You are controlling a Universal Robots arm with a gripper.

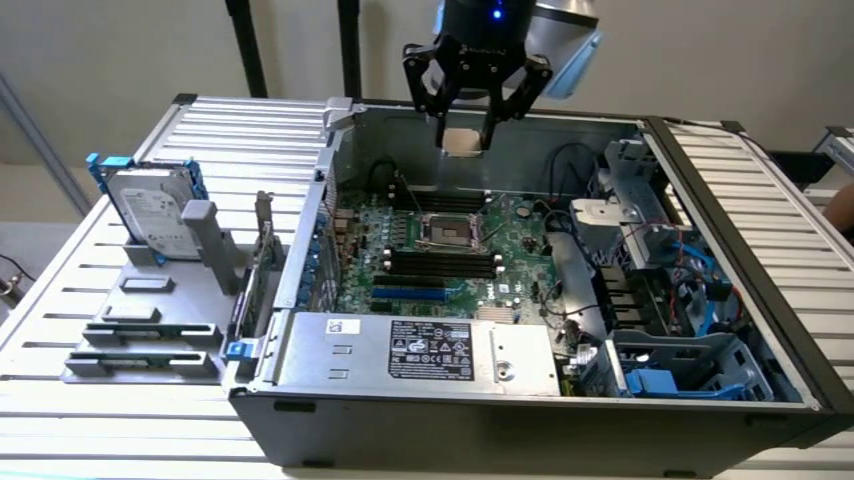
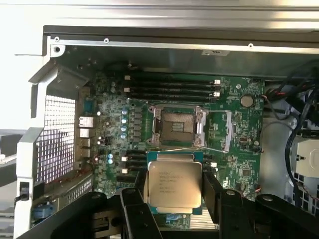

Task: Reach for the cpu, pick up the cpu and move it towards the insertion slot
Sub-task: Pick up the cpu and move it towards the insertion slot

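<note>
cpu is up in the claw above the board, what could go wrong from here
1. The cpu is pinched only at two opposite edges by the claw, well above the motherboard; a slip would likely drop it onto components.
2. The insertion slot is barely larger than the chip, so a small offset or tilt could land it on the metal frame.
3. Memory slots flank the socket closely, so the claw's fingers might catch them.

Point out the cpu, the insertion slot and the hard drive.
cpu (image 2: pixel 173 185), wrist view: middle of its silver top, held between the gripper's fingers.
insertion slot (image 2: pixel 177 127), wrist view: its dark centre.
hard drive (image 1: pixel 150 208), exterior view: its silver face.
</note>
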